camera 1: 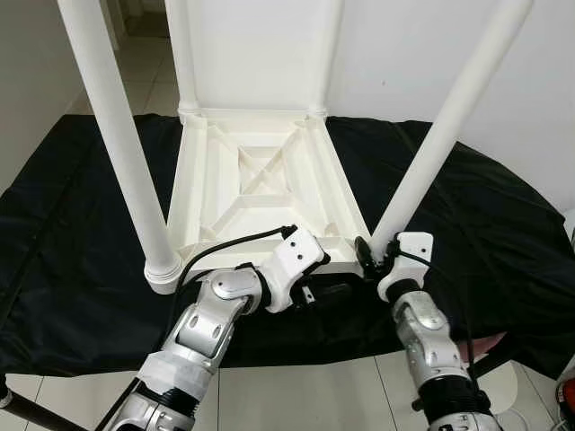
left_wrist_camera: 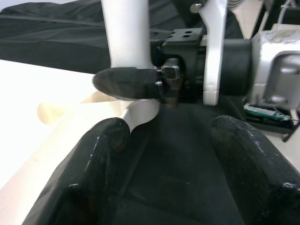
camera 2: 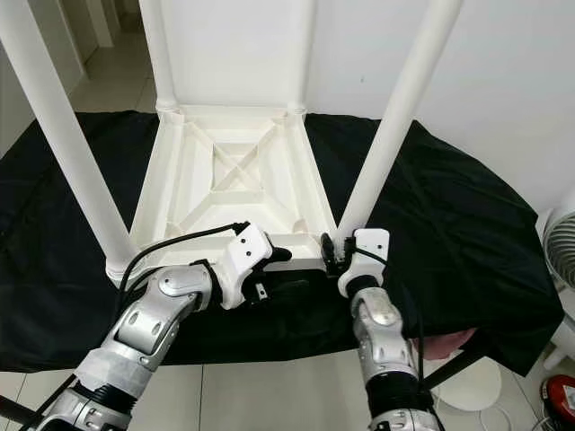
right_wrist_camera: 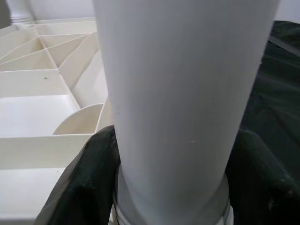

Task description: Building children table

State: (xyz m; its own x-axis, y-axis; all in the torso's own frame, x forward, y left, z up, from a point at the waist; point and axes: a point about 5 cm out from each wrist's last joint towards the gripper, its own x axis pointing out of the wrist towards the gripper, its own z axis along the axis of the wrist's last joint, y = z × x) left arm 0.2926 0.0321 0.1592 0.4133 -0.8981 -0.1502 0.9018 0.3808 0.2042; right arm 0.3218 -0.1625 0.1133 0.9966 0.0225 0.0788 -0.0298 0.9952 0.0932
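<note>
Right claw (camera 1: 370, 254): clenched around the near right leg (camera 1: 440, 135) at its base, one finger (right_wrist_camera: 79, 187) on each side of the tube, just above the collar where it enters the corner socket.
Left claw (camera 2: 274, 256): released, fingers (left_wrist_camera: 98, 159) spread with nothing between them, at the near edge of the top, just beside the right claw and pointing toward it.
Top (camera 1: 260, 180): white plastic, lying upside down on the cloth (camera 1: 503, 224), ribbed underside up, with a cross brace in the middle.
Legs: four white tubes rising from the corners; the near left leg (camera 1: 117, 144) seated in its round socket, the two far ones up at the back.
Handling: looks like light, hollow moulded plastic, stiff but smooth, so a tube may slip or turn in rubbery fingers; the ribs seem rigid enough to push against.
Where to hold: low on the leg, near the socket, for the most control; the top's edge rim for steadying.
Risk: whether the right leg is fully seated cannot be told; a skewed push could jam it or slide the top on the cloth.
</note>
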